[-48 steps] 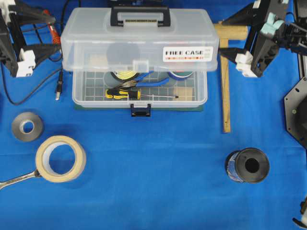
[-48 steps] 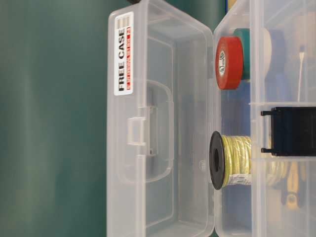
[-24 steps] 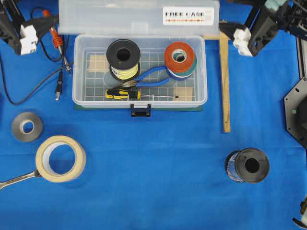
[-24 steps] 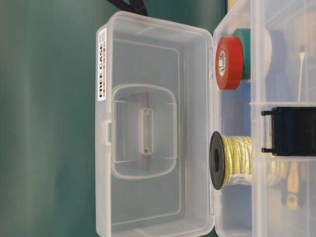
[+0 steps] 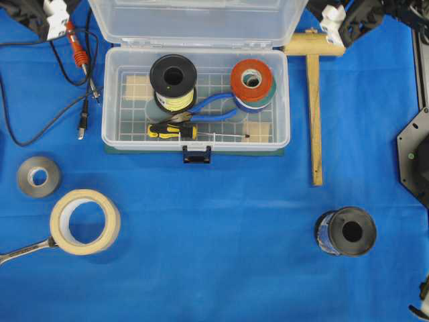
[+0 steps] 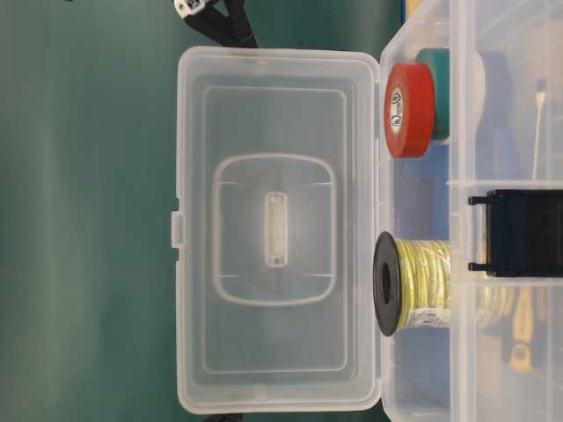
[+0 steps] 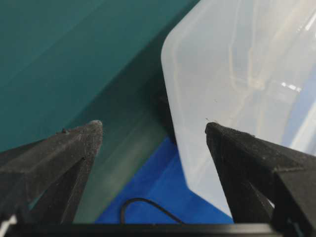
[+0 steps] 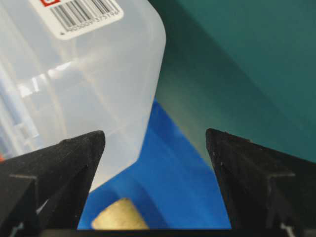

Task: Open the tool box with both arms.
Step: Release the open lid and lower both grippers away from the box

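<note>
The tool box [image 5: 110,134] stands open on the blue cloth, its clear lid [image 5: 194,23] swung back past upright. The lid also shows in the table-level view [image 6: 277,229]. Inside lie a yellow wire spool [image 5: 173,80], a red tape roll [image 5: 251,80], blue-handled pliers [image 5: 214,107] and a screwdriver [image 5: 181,131]. The dark blue latch [image 5: 196,154] hangs at the front. My left gripper [image 7: 153,131] is open and empty beside the lid's left corner [image 7: 237,74]. My right gripper [image 8: 155,136] is open and empty beside the lid's right corner [image 8: 98,64]. Both grippers sit at the overhead view's top edge.
A wooden T-shaped piece [image 5: 313,100] lies right of the box. A black spool [image 5: 345,231] stands front right. A masking tape roll [image 5: 85,221], a grey tape roll [image 5: 38,176] and a wrench [image 5: 20,251] lie front left. Cables [image 5: 80,67] lie left of the box.
The lid has swung from half raised to upright or a little past. Both grippers have moved toward the back edge with it, apart from the lid's corners.
</note>
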